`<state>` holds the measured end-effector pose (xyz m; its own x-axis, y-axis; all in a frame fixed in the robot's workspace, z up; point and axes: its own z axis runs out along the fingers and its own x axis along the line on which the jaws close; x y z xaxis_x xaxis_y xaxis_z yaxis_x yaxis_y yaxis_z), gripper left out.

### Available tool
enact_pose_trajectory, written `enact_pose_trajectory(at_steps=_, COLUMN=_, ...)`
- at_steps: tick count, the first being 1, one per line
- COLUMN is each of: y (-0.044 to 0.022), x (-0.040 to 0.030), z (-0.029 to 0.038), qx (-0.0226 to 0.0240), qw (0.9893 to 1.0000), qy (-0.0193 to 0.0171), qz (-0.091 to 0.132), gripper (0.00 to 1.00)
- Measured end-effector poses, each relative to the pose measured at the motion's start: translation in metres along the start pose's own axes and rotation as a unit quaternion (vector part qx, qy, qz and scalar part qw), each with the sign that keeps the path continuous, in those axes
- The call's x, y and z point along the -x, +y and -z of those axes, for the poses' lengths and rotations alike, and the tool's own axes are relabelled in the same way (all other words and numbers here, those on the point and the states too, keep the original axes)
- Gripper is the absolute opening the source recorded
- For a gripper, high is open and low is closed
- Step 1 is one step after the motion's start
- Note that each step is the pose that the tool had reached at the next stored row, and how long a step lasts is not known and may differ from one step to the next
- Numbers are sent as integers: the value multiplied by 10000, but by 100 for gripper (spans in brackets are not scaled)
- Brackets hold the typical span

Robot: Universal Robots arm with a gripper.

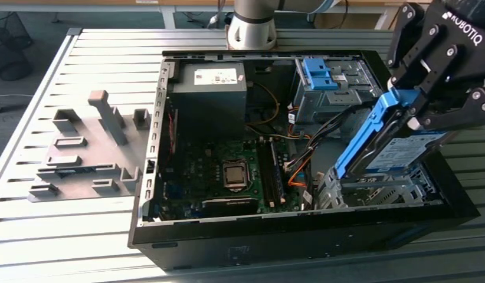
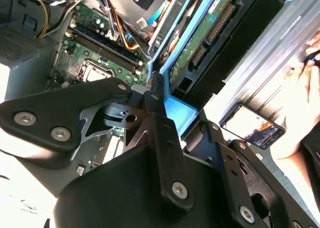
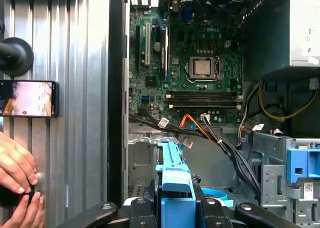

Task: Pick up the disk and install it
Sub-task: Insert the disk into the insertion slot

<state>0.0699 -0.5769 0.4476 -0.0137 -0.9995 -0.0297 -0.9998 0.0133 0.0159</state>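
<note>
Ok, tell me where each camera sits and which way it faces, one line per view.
Exterior view: off the arm, above the table, looking down into the open computer case; the gripper holds the disk over it.
First wrist view: on the arm, facing along the fingers onto the motherboard; hands rest on the table.
Second wrist view: on the arm, close behind the fingers.
Shared: all show the disk's blue frame and the motherboard.
</note>
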Motion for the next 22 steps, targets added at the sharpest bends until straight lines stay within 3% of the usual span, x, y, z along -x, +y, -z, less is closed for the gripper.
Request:
enact_pose_trajectory(at_steps=6, y=-39, x=3, z=-68, qx=-1, qw=10000, qy=-1, qz=-24, gripper=37)
enact_pose_trajectory(at_steps=22, y=-45, x=7, z=-189, qx=-1, qw=10000, qy=-11, qz=-30, gripper=37)
